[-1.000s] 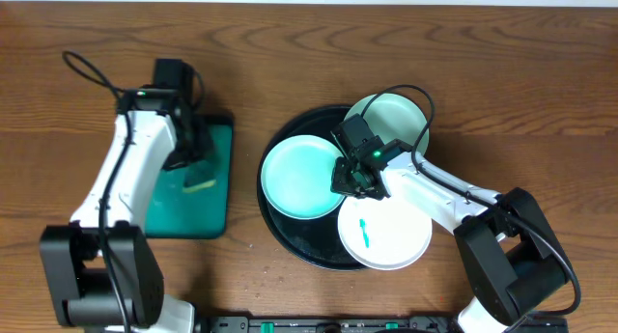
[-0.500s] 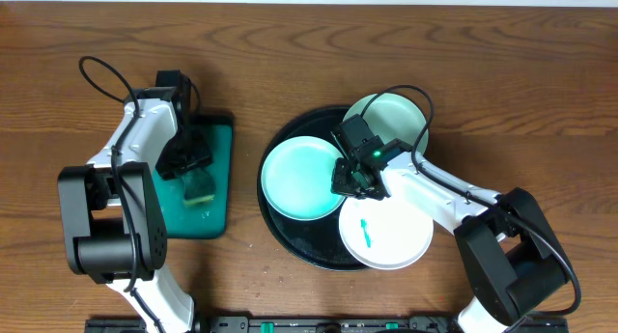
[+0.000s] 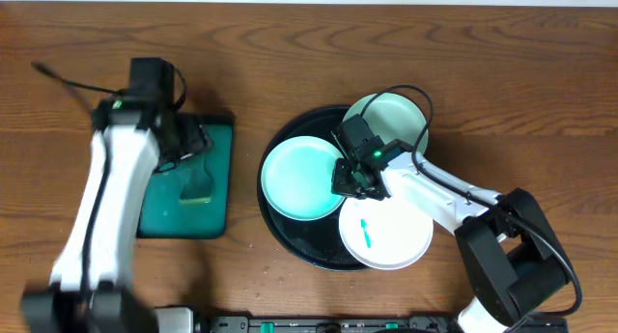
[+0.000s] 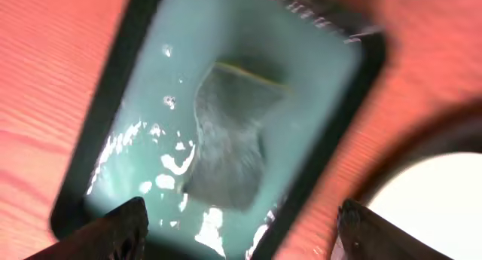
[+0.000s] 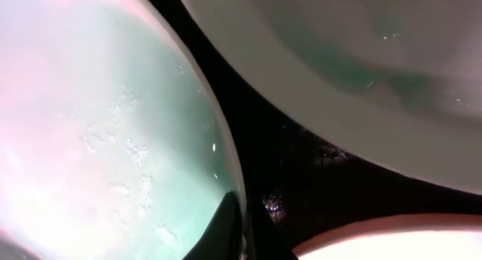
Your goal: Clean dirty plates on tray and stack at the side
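Three plates lie on the round black tray (image 3: 282, 238). The left plate (image 3: 301, 179) is mint and wet, and my right gripper (image 3: 350, 181) is shut on its right rim. In the right wrist view the right gripper (image 5: 237, 211) pinches that plate's (image 5: 98, 124) edge. A back plate (image 3: 394, 121) overlaps the tray's far rim. The front plate (image 3: 386, 235) carries a teal smear. My left gripper (image 3: 191, 145) hovers open above a sponge (image 4: 233, 139), its fingertips (image 4: 113, 230) wide apart and holding nothing.
The sponge (image 3: 198, 189) lies in a small rectangular black tray with wet green inside (image 3: 164, 212), left of the round tray. Brown wooden table (image 3: 521, 92) surrounds both. Black cables loop over each arm.
My left gripper has opened and let go of the sponge, which now lies in the rectangular tray, and the left arm has swung back and up. The right arm has not moved.
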Action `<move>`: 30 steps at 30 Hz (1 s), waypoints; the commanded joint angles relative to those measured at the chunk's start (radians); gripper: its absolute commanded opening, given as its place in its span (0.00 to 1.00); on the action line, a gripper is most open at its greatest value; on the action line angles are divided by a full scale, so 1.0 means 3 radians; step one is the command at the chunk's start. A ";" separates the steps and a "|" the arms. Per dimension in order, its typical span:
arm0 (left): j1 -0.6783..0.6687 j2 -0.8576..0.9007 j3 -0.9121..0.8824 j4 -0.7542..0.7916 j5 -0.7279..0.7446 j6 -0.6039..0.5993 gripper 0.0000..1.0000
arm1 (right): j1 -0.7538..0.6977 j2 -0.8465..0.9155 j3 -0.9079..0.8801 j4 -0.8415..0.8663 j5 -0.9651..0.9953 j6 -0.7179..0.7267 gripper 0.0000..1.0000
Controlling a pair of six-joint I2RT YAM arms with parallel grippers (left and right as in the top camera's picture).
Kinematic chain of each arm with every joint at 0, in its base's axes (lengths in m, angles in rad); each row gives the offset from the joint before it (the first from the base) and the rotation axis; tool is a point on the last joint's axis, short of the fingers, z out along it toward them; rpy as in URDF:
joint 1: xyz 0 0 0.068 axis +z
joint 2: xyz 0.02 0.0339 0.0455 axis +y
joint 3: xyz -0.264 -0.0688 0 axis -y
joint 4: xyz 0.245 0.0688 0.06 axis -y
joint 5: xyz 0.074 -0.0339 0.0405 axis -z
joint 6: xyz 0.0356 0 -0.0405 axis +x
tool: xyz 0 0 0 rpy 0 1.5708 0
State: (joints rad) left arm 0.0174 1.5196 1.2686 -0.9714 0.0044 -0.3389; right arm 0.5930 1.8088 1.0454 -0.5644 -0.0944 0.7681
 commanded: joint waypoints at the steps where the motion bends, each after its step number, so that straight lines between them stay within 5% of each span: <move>1: -0.0067 -0.0469 0.0048 -0.0153 0.0048 0.0019 0.81 | 0.0011 -0.0209 -0.0081 -0.0067 -0.0036 -0.0109 0.01; 16: -0.0122 -0.0799 0.0048 -0.0310 0.0411 0.0019 0.82 | -0.0175 -0.1352 -0.0081 -0.0577 -0.0291 0.0066 0.01; 30: -0.0122 -0.0799 0.0048 -0.0429 0.0487 0.0019 0.82 | -0.0727 -0.1597 -0.0465 -0.0492 -0.2389 -0.0423 0.01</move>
State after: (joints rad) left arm -0.0162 1.2812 1.2720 -1.0859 0.1364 -0.3389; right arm 0.4088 1.3380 0.9718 -0.7650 -0.6144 0.6945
